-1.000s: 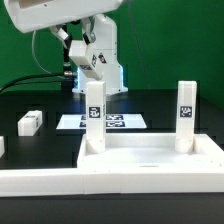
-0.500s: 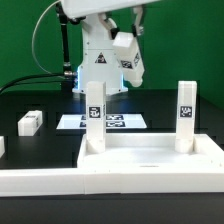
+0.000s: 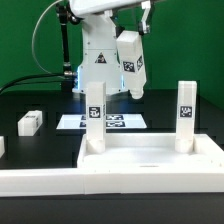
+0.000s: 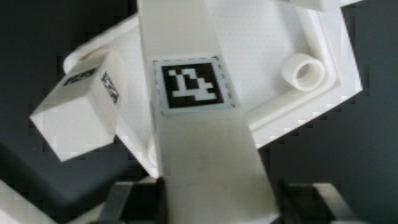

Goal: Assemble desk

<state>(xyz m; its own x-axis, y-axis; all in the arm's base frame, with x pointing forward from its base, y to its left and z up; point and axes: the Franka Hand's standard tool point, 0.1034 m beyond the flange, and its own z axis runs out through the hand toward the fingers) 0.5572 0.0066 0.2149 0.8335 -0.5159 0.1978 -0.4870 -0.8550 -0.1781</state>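
The gripper [image 3: 140, 28] is closed on a tagged leg [image 3: 131, 66], held tilted in the air; two upright legs [image 3: 93, 122] are seated at the panel's [image 3: 150, 165] far corners.

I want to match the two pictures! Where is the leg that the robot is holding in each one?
Exterior view: the held leg hangs tilted, high in the picture, above the desk panel and between the two standing legs.
Wrist view: the held leg is a long white bar running through the middle of the picture.
Shared landmark: the black-and-white tags on that leg, seen in the exterior view and the wrist view.
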